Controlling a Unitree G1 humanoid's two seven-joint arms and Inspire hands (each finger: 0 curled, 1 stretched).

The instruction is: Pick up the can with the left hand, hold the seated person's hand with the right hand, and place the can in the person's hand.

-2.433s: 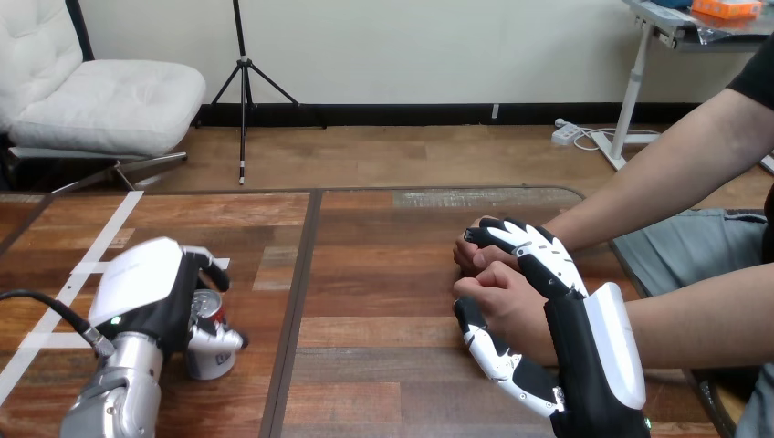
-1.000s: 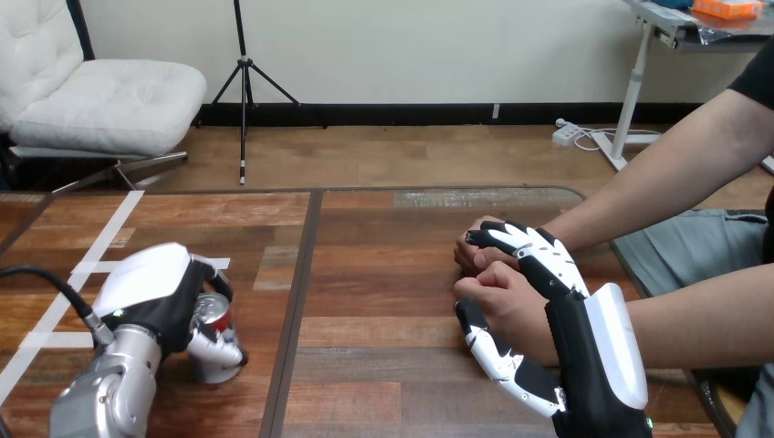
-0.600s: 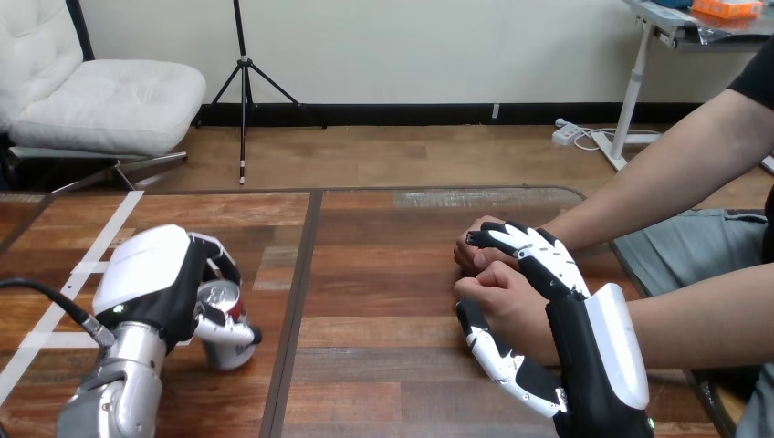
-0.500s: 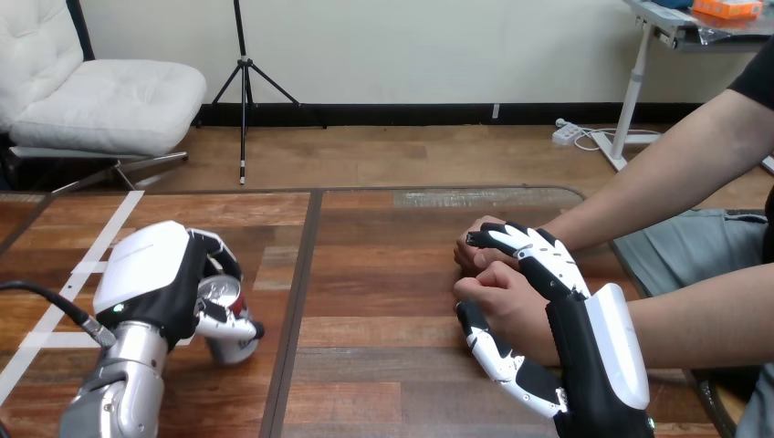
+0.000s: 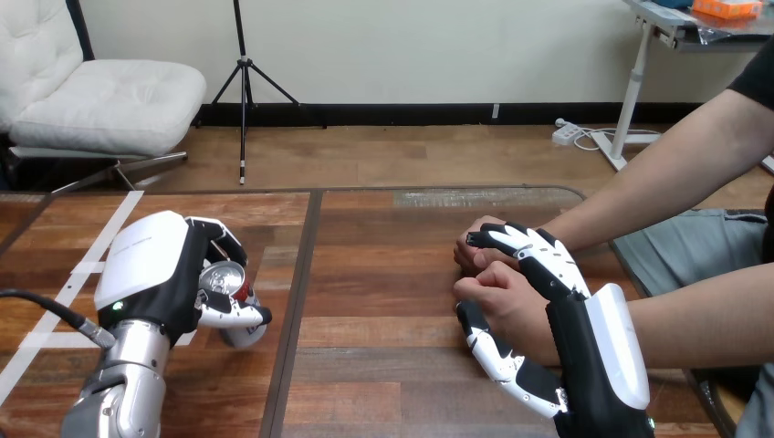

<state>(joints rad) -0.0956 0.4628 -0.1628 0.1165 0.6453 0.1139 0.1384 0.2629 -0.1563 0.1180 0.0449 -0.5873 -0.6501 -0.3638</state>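
A small silver can with a red band is clasped in my left hand at the left of the wooden table; fingers and thumb curl round it and it tilts slightly, lifted just above the surface. On the right, my right hand hovers open and empty above the person's fist. The person's other fist rests on the table just beyond it.
The person's two forearms come in from the right edge. White tape strips run across the table's left part. A dark seam divides the tabletop down its middle.
My left hand has lifted the can and carried it a little rightward and up from the table. The right hand and the person's fists have stayed put.
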